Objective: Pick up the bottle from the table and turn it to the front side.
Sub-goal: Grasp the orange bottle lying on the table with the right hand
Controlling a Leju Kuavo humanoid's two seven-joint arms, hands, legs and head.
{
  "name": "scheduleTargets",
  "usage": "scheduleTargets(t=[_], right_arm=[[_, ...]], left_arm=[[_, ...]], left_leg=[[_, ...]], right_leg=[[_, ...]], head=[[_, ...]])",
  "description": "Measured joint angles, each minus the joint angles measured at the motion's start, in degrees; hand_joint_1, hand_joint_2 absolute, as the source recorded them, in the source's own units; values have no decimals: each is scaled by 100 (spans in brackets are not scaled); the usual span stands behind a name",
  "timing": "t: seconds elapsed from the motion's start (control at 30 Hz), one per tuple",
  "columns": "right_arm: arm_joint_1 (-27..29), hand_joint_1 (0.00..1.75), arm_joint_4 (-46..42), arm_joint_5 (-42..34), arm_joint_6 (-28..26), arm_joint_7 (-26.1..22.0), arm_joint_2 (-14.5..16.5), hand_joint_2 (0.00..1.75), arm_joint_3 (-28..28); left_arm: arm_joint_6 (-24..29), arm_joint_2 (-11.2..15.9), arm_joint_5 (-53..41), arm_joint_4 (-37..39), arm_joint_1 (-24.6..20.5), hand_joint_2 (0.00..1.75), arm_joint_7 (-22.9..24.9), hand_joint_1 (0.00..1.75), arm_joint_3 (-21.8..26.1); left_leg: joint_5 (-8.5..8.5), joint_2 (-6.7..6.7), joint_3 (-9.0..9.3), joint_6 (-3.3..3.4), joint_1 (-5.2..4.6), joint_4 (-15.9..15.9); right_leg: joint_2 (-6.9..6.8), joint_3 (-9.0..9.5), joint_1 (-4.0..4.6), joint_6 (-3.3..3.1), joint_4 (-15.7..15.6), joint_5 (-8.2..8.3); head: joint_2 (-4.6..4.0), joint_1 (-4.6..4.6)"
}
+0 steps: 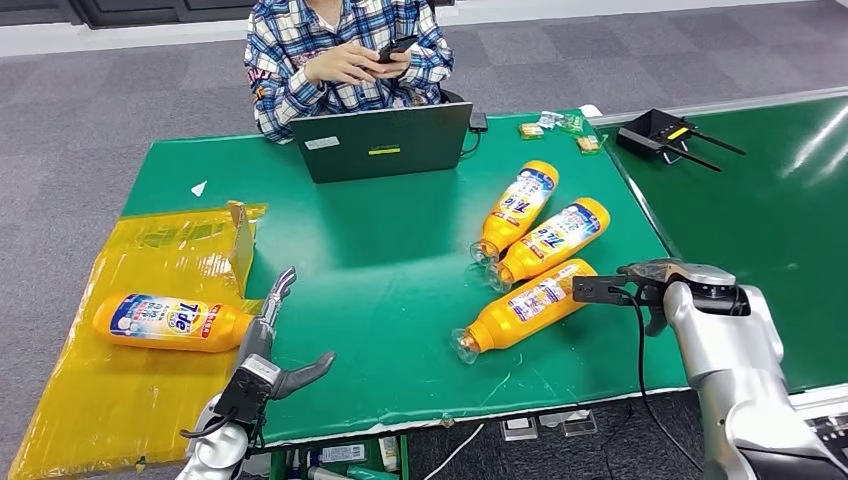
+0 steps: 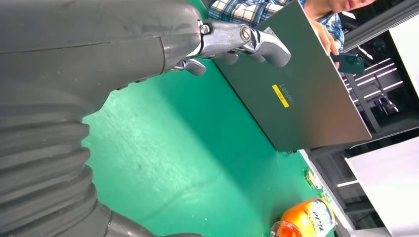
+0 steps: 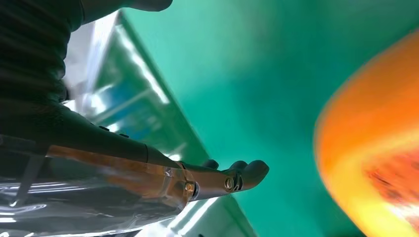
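Three orange detergent bottles lie on the green table [image 1: 390,260] right of centre: the nearest bottle [image 1: 525,308], a middle one [image 1: 550,242] and a far one [image 1: 518,207]. A fourth bottle [image 1: 170,320] lies on the yellow sheet [image 1: 110,410] at the left. My right hand [image 1: 655,290] hovers at the nearest bottle's base end. In the right wrist view its fingers [image 3: 237,178] are stretched out and the blurred orange bottle [image 3: 375,148] lies apart from them. My left hand [image 1: 268,350] is over the front edge, fingers spread and holding nothing, right of the fourth bottle.
A person [image 1: 340,50] sits behind an open laptop [image 1: 385,140] at the far edge, holding a phone. A cardboard flap [image 1: 240,240] stands on the yellow sheet. Small packets [image 1: 555,125] and a black device [image 1: 665,132] lie at the back right. A second green table [image 1: 770,220] adjoins on the right.
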Motion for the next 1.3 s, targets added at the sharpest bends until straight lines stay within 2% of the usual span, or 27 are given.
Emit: scheduleTargets(t=[0.17, 0.37, 0.47, 0.63, 0.8, 1.03, 1.17, 1.3], right_arm=[[-635, 0, 870, 3, 0, 481, -297, 175, 963], [-1044, 0, 1350, 9, 0, 682, -436, 175, 1774], [-995, 0, 1091, -1, 0, 683, -446, 175, 1881], [-708, 0, -216, -34, 0, 488, -451, 175, 1869], [-598, 0, -1272, -311, 0, -157, -345, 175, 1809], [-614, 0, -1741, -701, 0, -776, -41, 175, 1687], [-581, 0, -1965, -1088, 0, -1688, 404, 175, 1259], [-573, 0, -1973, -1006, 0, -1847, 777, 175, 898]], left_arm=[[14, 5, 89, -2, 8, 175, 0, 0, 0], [56, 19, 143, -5, 42, 175, 0, 0, 0], [65, 25, 157, -6, 47, 175, 0, 0, -1], [116, 37, 188, -1, 36, 175, 0, 0, -10], [181, 62, 279, 3, -7, 175, 0, 0, -79], [219, 86, 358, 11, -84, 175, 0, 0, -203], [242, 90, 370, 52, -160, 175, 0, 0, -251], [257, 91, 368, 71, -187, 175, 0, 0, -289]], left_leg=[[6, -13, 0, 3, 0, 0], [10, -35, 1, 2, 0, 0], [13, -40, 0, 2, 0, 0], [14, -42, -1, 1, 0, 0], [18, -43, -2, 2, 1, 0], [25, -52, -2, 8, 0, 0], [23, -33, 3, 5, 1, 0], [25, -36, 2, 2, 7, 0]], right_leg=[[-8, 4, -1, 0, 1, 0], [-33, 10, 0, 0, 1, 0], [-43, 9, 0, 0, 1, 0], [-46, 8, 1, -1, 1, 0], [-50, 10, 1, -1, 2, 0], [-60, 14, 0, 0, 1, 0], [-40, 8, 2, -2, 1, 2], [-43, 8, 7, -3, 1, 1]], head=[[-1, 0], [-1, 0], [-2, 0], [-1, 0], [0, 0], [0, 0], [-1, 0], [0, 0]])
